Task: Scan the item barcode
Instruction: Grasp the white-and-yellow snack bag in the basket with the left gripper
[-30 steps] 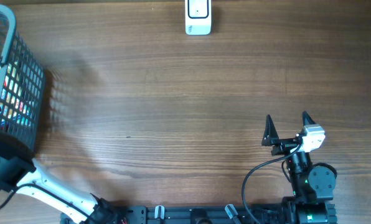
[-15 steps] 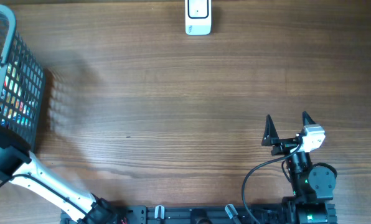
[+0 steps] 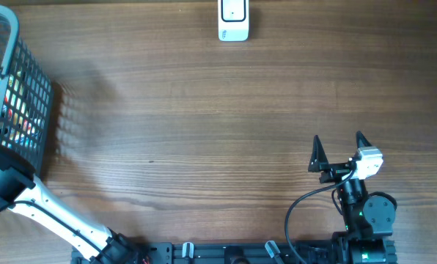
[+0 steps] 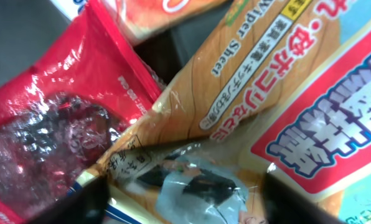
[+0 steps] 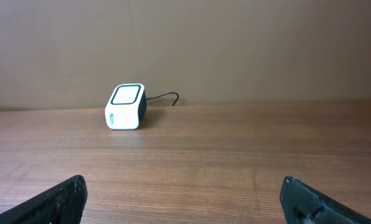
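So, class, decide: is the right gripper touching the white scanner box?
Apart. The overhead view shows bare table between the right gripper and the scanner box at the far edge.

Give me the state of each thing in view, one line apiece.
Basket: upright, packs inside.
Scanner: standing at the far edge of the table, untouched.
Wiper sheet pack: lying tilted in the basket.
Red pouch: lying beside it, crinkled.
Left gripper: in the basket, jaws apart over the pack; grip unclear.
Right gripper: open, empty.

Left arm white; right arm black, cabled, pointed fingers
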Robot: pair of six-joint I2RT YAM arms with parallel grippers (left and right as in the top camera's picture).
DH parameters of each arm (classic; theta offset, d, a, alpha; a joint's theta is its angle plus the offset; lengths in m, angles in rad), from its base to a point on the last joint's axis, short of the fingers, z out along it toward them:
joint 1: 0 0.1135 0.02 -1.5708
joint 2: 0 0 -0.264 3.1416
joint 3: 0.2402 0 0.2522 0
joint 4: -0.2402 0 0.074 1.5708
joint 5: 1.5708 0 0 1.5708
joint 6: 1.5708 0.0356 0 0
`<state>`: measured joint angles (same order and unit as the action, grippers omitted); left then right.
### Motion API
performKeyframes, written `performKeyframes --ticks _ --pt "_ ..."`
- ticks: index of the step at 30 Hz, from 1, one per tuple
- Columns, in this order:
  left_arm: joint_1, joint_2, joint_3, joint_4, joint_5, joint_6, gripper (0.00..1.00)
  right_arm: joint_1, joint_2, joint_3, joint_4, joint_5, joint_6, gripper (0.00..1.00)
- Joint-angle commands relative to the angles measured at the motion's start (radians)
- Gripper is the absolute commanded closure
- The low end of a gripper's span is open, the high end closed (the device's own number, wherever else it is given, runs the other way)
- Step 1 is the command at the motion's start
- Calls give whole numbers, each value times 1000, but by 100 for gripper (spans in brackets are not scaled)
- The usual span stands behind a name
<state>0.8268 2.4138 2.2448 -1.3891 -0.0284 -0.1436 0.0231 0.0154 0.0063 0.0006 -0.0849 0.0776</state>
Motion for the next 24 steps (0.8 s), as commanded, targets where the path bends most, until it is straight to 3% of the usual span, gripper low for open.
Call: performKeyframes --ticks 1,4,6,7,8,12,19,24 --pt "1 27 -3 -5 19 9 75 3 -5 -1 2 7 8 0" --pt "1 27 -3 -12 19 9 96 3 -5 -1 2 7 8 0" --pt "1 27 -3 -15 19 9 96 3 -5 -1 2 6 8 0" --pt "1 27 -3 -15 19 9 89 3 -5 -1 2 6 8 0" --pt "1 27 -3 -14 16 9 1 3 -5 -1 2 7 8 0" --pt "1 27 -3 15 -60 9 0 3 -5 -1 2 7 8 0" --pt "3 27 -3 113 -58 13 0 3 -5 -1 2 7 8 0" --pt "3 27 -3 159 128 135 0 3 -5 -1 2 7 8 0"
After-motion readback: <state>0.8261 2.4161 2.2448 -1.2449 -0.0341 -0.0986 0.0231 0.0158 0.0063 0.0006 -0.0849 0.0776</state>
